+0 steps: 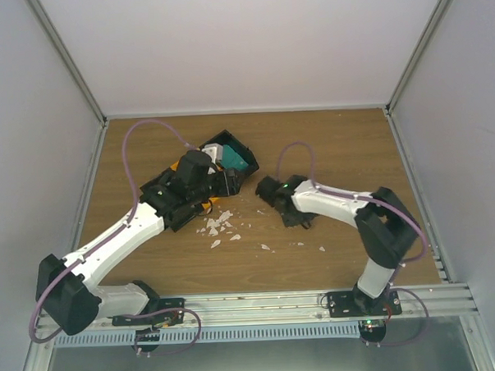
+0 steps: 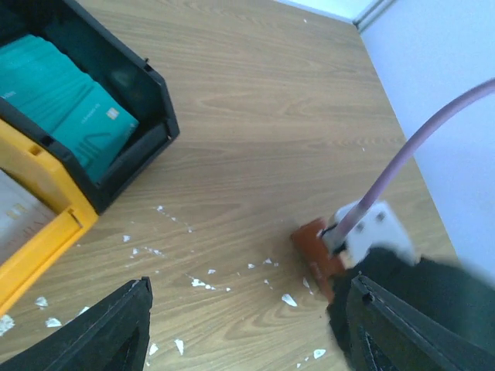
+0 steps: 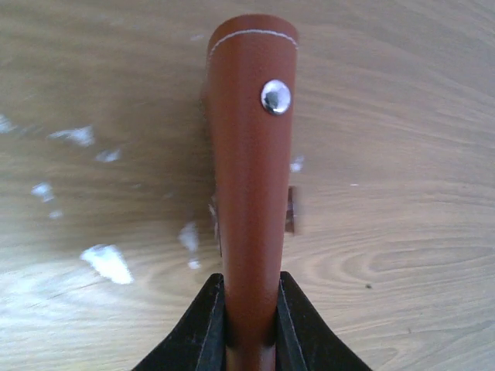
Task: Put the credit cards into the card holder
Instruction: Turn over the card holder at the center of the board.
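**The brown wallet clamped in the right gripper, with the teal cards apart in the tray.**

We see the wallet pinched between the two fingers of the right gripper, which press on its long sides. Its long axis runs straight out from the fingers, and the rounded, stitched end points away from the wrist. A shiny snap sits on the face near that far end. The wallet hangs low over the wooden table, right of centre; we cannot tell whether it touches the wood. White scraps lie scattered just beside it. Well to the left, the teal cards lie stacked in the end black bin of a black-and-orange tray. The left gripper hovers near the tray, its fingers wide apart and holding nothing.
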Controlling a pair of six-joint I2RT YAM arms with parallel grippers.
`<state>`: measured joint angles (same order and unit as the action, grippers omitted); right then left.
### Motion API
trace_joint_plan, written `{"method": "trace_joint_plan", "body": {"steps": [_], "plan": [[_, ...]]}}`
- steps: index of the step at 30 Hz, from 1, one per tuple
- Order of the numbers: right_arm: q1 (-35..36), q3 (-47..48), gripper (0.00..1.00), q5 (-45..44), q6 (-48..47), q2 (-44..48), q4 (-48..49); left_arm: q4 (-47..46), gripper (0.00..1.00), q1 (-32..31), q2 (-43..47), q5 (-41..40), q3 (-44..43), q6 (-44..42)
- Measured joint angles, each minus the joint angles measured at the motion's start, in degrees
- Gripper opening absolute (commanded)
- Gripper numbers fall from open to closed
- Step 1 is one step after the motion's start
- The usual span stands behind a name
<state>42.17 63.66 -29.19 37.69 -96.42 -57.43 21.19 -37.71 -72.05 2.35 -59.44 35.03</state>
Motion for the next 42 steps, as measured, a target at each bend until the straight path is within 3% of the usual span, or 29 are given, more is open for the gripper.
{"method": "trace_joint_plan", "body": {"steps": [4, 7, 9, 13, 18, 29, 36, 42], "plan": [[6.64, 2.69, 0.22, -0.76, 1.36, -5.29, -1.07, 0.63, 0.7, 2.01, 1.64, -0.02, 0.04, 0.0], [9.49, 3.32, 0.27, 2.21, 0.9, -5.7, 1.2, 0.83, 0.71, 3.3, 2.54, 0.0, 0.07, -0.07], [10.36, 3.3, 0.31, 5.01, 0.31, -5.9, 3.37, 0.98, 0.7, 3.91, 2.82, -0.02, 0.11, -0.09], [10.69, 3.08, 0.49, 10.88, -1.25, -6.51, 8.2, 1.22, 0.71, 4.61, 3.02, 0.31, 0.46, -0.13], [10.88, 2.86, 0.63, 18.51, -2.91, -6.6, 13.77, 1.44, 0.72, 5.05, 3.02, 1.42, 1.2, -0.13], [7.82, -0.44, 0.64, 23.08, -4.42, 4.66, 20.68, -0.92, 0.73, 5.2, -0.13, 9.07, 5.09, 0.24], [-0.42, -6.23, 0.64, 18.99, -4.61, 7.17, 20.59, -5.57, 0.69, 1.88, -9.29, 14.75, 8.04, 2.25], [-4.7, -10.86, 0.62, 20.5, -6.16, 7.17, 21.64, -7.65, 0.67, -3.08, -17.81, 14.91, 7.67, 3.89]]}}
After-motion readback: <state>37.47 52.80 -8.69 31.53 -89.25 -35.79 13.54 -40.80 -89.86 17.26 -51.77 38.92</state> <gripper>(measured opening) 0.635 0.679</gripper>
